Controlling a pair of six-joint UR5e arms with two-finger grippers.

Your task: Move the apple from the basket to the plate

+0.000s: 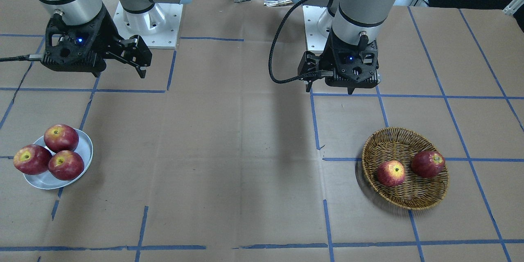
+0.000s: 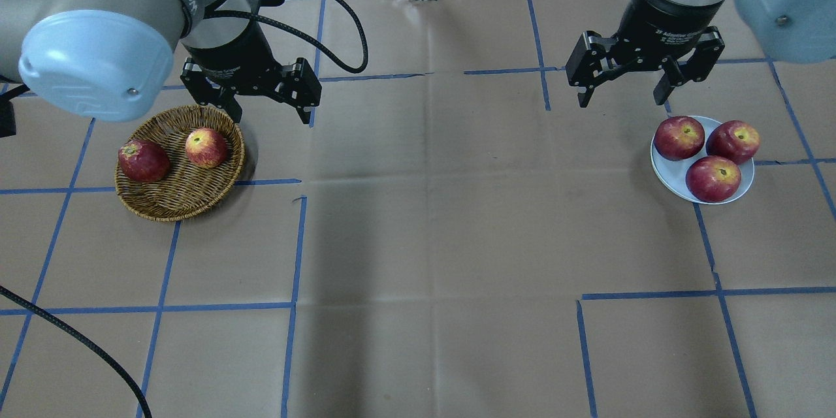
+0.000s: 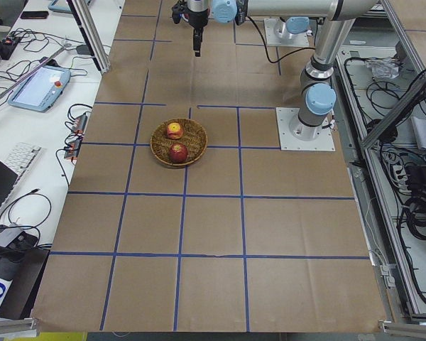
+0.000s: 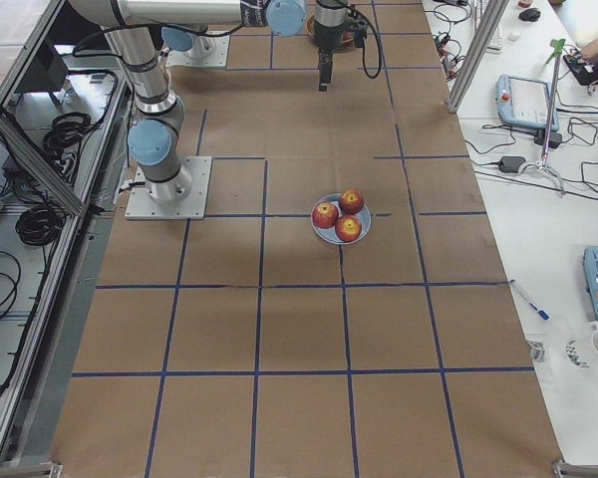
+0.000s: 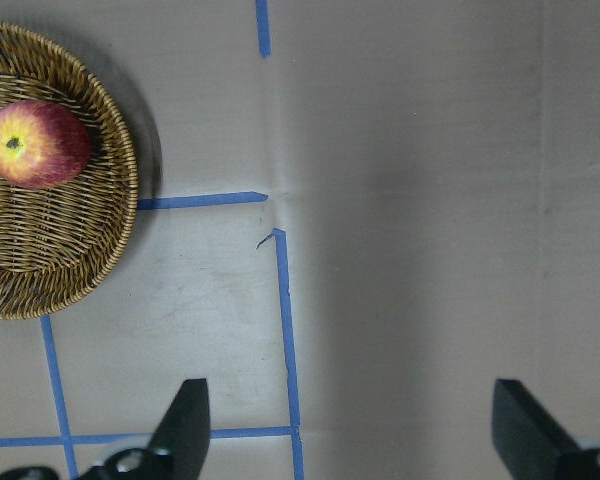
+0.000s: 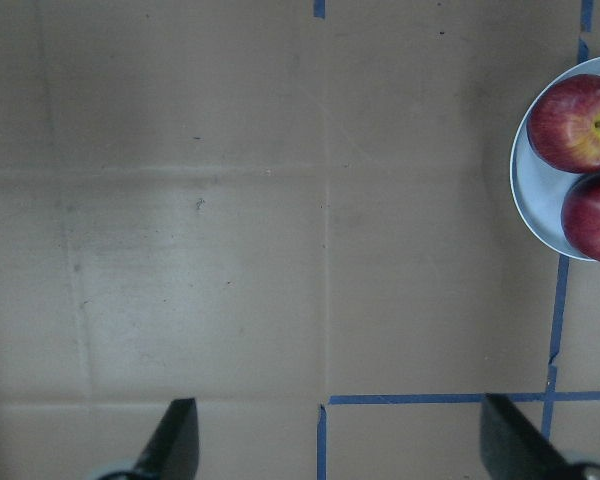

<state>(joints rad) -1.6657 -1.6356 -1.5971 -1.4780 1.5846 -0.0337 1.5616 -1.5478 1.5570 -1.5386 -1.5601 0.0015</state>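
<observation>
The paler apple [image 2: 206,147] with a yellow-orange blush lies in the wicker basket [image 2: 176,209], beside a darker red apple [image 2: 144,160]. It also shows in the front view [image 1: 391,173] and the left wrist view [image 5: 38,143]. My left gripper [image 2: 268,114] is open and empty; it hangs above the table just beyond the basket's rim. The pale blue-white plate [image 2: 666,170] holds three dark red apples. My right gripper [image 2: 620,98] is open and empty; it hangs above the table beside the plate's far edge. In the right wrist view the plate [image 6: 535,190] is at the right edge.
The table is covered in brown paper with a grid of blue tape lines [image 2: 294,241]. Both arm bases [image 1: 143,20] stand on white plates at the robot's edge. Basket and plate lie far apart at opposite ends of the table.
</observation>
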